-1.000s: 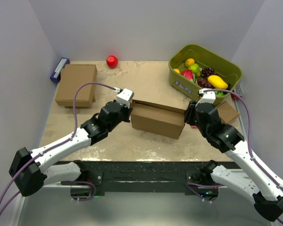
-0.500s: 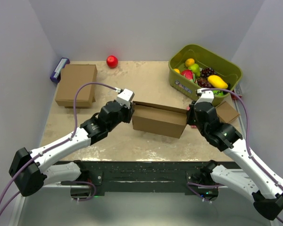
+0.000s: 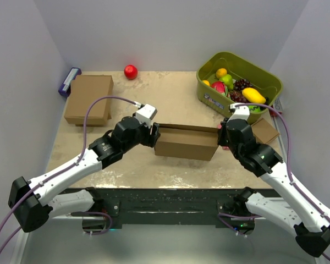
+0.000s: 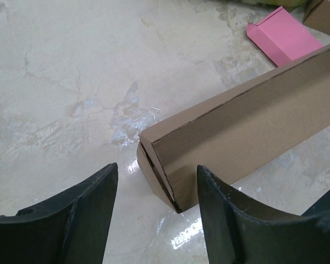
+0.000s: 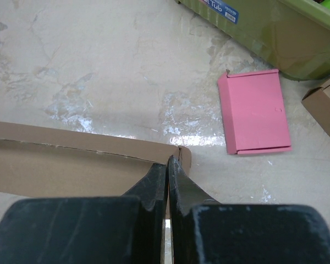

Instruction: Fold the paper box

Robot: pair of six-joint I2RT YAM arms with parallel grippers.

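The paper box (image 3: 187,142) is a long, low brown cardboard box lying flat across the middle of the table. Its left end (image 4: 253,110) shows layered flaps at the corner. My left gripper (image 3: 154,133) is open just off that left end, and the corner sits ahead of the gap between its fingers (image 4: 157,168) without touching them. My right gripper (image 3: 222,136) is shut at the box's right end. Its pressed-together tips (image 5: 168,162) rest against the top edge of the box (image 5: 71,159) by the rounded corner tab.
A green bin (image 3: 209,96) of toy fruit stands at the back right. A pink card (image 5: 256,113) lies just past the box's right end, with a small brown box (image 3: 265,131) beside it. A closed brown box (image 3: 89,99), a blue object (image 3: 70,81) and a red ball (image 3: 131,71) sit at the back left.
The left gripper has opened and let go of the box's left end. The right gripper has closed at the right end. The top of the box is still open.
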